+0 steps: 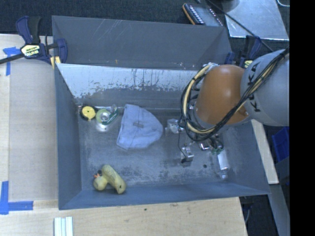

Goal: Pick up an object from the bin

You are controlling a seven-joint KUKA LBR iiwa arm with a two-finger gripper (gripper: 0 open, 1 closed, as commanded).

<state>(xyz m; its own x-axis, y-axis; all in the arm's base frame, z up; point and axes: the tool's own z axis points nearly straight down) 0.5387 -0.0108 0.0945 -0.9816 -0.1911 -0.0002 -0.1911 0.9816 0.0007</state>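
Yellow duck-shaped toy (pixel 109 179) lies on its side at the near-left corner of the bin (pixel 147 194), close to the near wall and well apart from everything else.

Next back: gripper (pixel 187 157) is low over the floor right of centre, hanging under the arm's orange cover (pixel 220 98) and its cable loops. Clear items visible on the floor right beside it. Can't tell whether it's open or closed, since the cover and cables hide the tool end. No object seen held.

Mid-bin: blue cloth (pixel 140 127), crumpled into a mound, just left of the gripper but not touching it. Possible candidate.

Far-left, near the back wall: small yellow disc (pixel 88 113), with a clear, greenish rounded thing (pixel 104 118) just beside it. Can't make out what that one is.

Judgement: step is approach/positioning, no grasp yet. The pick target isn't committed; the clear items beside the gripper are the closest option.

Next move needs a sideways shift left to centre over the cloth mound, then open wide, descend into the bulk and close on a fold. Soft fabric could slip or only pinch thin. The duck is the firmer alternative, but it means a long traverse toward the near-left corner, tight to the wall.
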